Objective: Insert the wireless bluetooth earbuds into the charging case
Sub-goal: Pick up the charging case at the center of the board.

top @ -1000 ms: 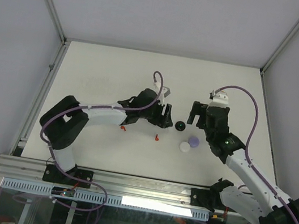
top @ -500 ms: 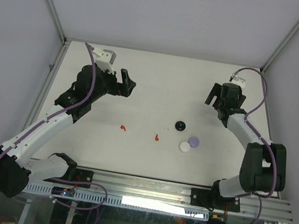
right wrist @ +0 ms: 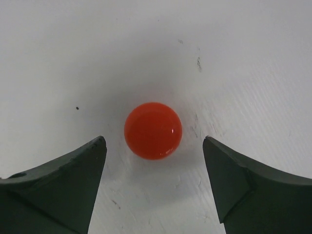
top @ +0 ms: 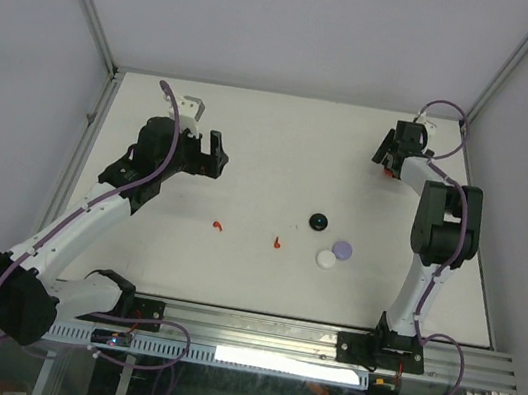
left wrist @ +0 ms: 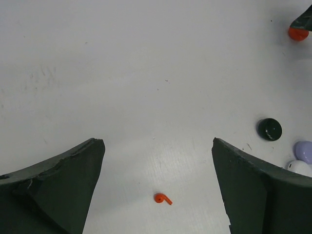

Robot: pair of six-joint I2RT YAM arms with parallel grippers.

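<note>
- The right gripper is straddling the red case, wide open and gripping nothing. An off-centre closure is likely to squirt the smooth dome out.
- The left gripper is hanging wide open and empty, far-left of the black case.
- Two red earbuds are lying left of the black case, well apart from the red case. Their tiny size is inviting a missed pinch.
- Count: two earbuds; four cases, namely red, black, lilac case and white case.

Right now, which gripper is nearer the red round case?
Right. The right gripper sits directly over the red round case, open jaws either side, not touching. The left gripper is far across the table, toward the left side.
</note>
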